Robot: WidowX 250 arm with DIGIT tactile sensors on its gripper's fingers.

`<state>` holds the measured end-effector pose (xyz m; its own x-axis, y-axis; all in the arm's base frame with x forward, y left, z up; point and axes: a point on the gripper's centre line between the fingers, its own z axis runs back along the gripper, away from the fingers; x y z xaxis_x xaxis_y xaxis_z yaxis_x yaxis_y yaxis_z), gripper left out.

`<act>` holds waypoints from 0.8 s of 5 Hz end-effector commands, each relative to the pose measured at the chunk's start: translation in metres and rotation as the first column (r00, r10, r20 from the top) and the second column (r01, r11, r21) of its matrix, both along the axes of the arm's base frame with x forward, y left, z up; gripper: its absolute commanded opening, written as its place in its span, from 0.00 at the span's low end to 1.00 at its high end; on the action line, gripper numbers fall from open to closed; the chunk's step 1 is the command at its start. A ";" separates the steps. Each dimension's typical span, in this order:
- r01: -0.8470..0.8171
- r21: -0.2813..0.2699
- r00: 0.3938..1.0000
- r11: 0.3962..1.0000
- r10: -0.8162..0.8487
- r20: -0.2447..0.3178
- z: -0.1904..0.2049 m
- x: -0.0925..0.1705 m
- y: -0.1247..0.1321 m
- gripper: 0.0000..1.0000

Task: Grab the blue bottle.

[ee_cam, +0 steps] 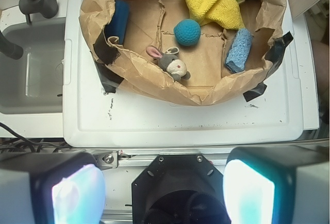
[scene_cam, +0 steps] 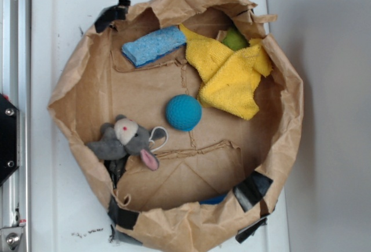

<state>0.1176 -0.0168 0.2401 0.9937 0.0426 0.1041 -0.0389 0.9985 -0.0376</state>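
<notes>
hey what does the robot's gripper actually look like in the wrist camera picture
The gripper has two chunky fingers, blurred by closeness, with dark grey outer shells and pale, glossy inner pads tinted light blue to lilac. Between them sits a black, angular mount with small silver screws and a round dark opening. No cables on it are visible, and no markings can be made out.

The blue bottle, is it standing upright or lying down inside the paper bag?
Lying down. The blue bottle rests on its side along the wall of the paper bag, partly hidden by the folded rim.
</notes>
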 end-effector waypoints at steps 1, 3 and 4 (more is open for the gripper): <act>0.000 0.000 1.000 1.000 0.000 0.000 0.000 0.000 0.000 1.00; -0.087 -0.086 0.995 0.992 0.091 0.047 0.019 0.100 -0.016 1.00; -0.087 -0.086 0.995 0.992 0.091 0.047 0.019 0.100 -0.016 1.00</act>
<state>0.2142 -0.0377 0.2458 0.9881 0.1231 0.0927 -0.1115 0.9864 -0.1212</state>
